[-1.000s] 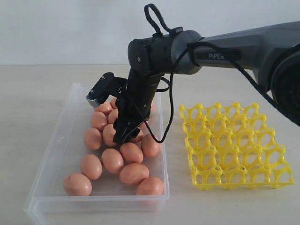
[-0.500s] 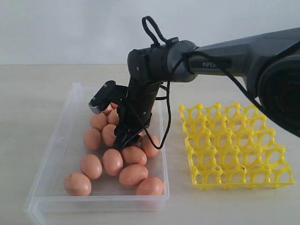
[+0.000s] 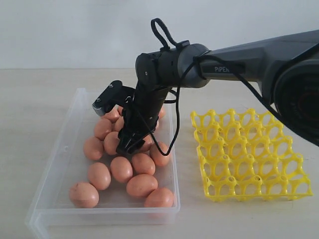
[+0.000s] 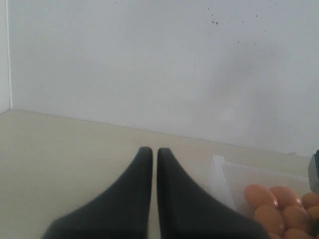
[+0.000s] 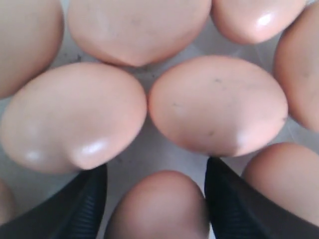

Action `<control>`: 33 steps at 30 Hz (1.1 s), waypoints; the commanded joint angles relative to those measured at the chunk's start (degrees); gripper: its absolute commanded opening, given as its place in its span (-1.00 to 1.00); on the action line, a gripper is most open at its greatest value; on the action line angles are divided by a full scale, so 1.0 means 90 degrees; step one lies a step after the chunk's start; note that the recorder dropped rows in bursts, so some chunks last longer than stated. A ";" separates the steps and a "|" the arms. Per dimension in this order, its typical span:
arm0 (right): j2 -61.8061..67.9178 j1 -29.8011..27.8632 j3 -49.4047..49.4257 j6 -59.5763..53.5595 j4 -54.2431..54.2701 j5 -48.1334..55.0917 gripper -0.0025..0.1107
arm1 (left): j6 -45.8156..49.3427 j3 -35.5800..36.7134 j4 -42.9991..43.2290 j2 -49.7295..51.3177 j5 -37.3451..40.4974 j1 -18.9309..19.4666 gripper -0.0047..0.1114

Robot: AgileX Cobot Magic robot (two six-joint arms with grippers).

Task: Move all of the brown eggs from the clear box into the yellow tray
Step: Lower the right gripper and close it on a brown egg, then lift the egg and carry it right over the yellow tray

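**Inside the clear box (image 3: 50, 174): right gripper (image 3: 127, 147) open around a brown egg (image 5: 157, 209)**

Toward the box's right wall and far end we see the brown eggs (image 3: 121, 169) clustered on its floor; our right gripper stands among them, fingers parted on either side of one brown egg; beside that right wall, on the desk (image 3: 30, 109), sits the yellow tray (image 3: 259, 195); our left gripper (image 4: 155, 154) hangs near a box corner, fingers together.

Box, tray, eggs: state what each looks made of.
Box: probably clear hard plastic. Its thin, glossy walls are see-through.
Tray: likely yellow moulded plastic, with even colour, a smooth sheen and an open lattice of cups.
Eggs: real shell or an imitation, I cannot tell. The surface is smooth and orange-brown, with soft highlights and faint specks.
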 commanded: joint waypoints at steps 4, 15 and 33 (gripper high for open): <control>0.0016 -0.0003 0.0010 0.0208 0.0037 0.0045 -0.94 | -0.0057 0.0022 -0.0056 -0.0016 -0.0022 -0.0011 -0.85; -0.1487 -0.0016 0.0022 0.1579 -0.0599 -0.0331 -0.96 | -0.0057 0.0022 -0.0056 -0.0016 -0.0009 -0.0011 -0.85; -0.4583 -0.1229 0.4589 0.9232 -0.7076 -0.5063 -0.96 | -0.0057 0.0022 -0.0056 -0.0016 -0.0020 -0.0011 -0.85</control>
